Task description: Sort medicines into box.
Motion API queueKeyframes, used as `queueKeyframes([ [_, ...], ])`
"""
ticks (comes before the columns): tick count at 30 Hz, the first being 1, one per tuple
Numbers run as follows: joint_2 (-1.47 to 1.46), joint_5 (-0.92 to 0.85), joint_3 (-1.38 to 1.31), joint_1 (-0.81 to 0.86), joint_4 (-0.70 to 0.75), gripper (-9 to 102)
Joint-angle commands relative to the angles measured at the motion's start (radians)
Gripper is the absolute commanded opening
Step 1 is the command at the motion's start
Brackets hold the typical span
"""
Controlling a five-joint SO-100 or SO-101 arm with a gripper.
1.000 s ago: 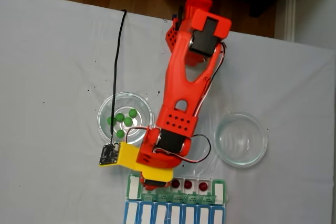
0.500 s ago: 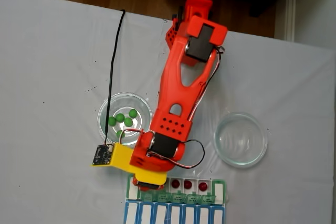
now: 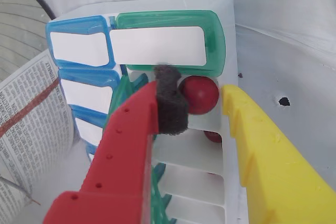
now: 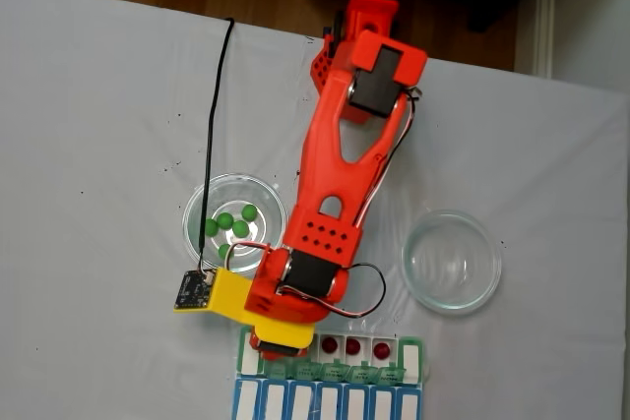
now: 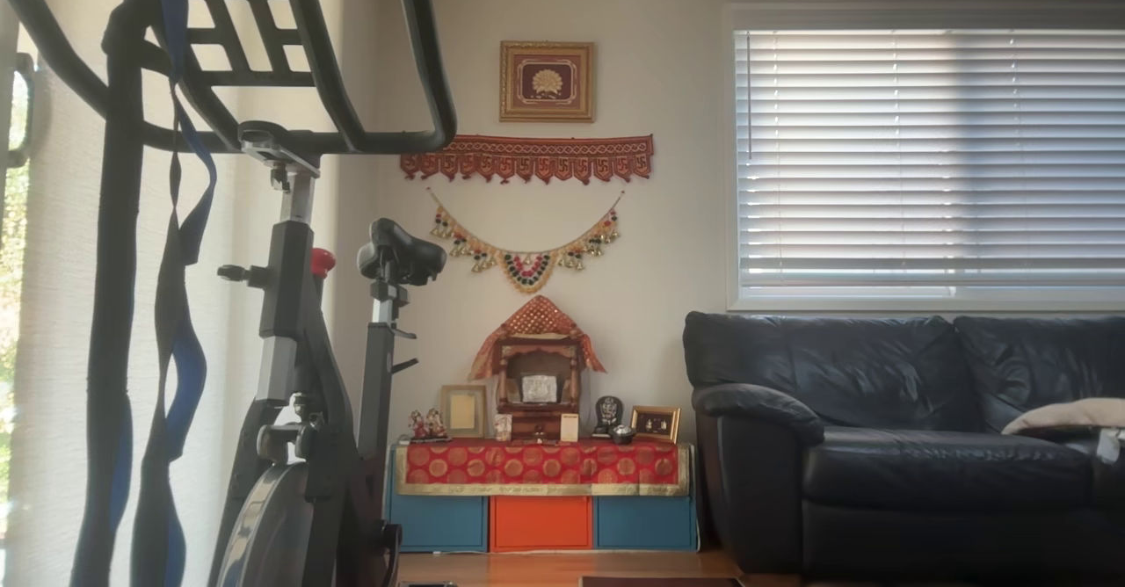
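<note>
- the hand (image 3: 202, 103) is held open over the box (image 3: 223, 35), a red ball (image 3: 199, 94) lying in the compartment below its fingers.
- green balls (image 4: 232, 224) are left in the dish (image 4: 264, 191) behind the box.

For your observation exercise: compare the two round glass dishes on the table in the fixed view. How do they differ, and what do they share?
The left dish holds green balls; the right dish holds nothing. The left dish is partly covered by the red arm and crossed by a black cable; the right dish lies fully in the open. Both are clear, round, similar in size and stand on the white cloth.
</note>
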Motion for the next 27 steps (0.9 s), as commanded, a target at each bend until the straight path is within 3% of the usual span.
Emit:
queueKeyframes([
  [1, 0.100, -0.014, -0.123, -0.055, -0.005, 21],
  [7, 0.153, -0.021, -0.066, -0.055, -0.005, 27],
  [16, 0.187, -0.029, -0.034, -0.054, -0.003, 24],
  [23, 0.190, -0.051, -0.028, -0.057, 0.008, 2],
  [27, 0.259, -0.081, 0.034, -0.054, 0.037, 2],
])
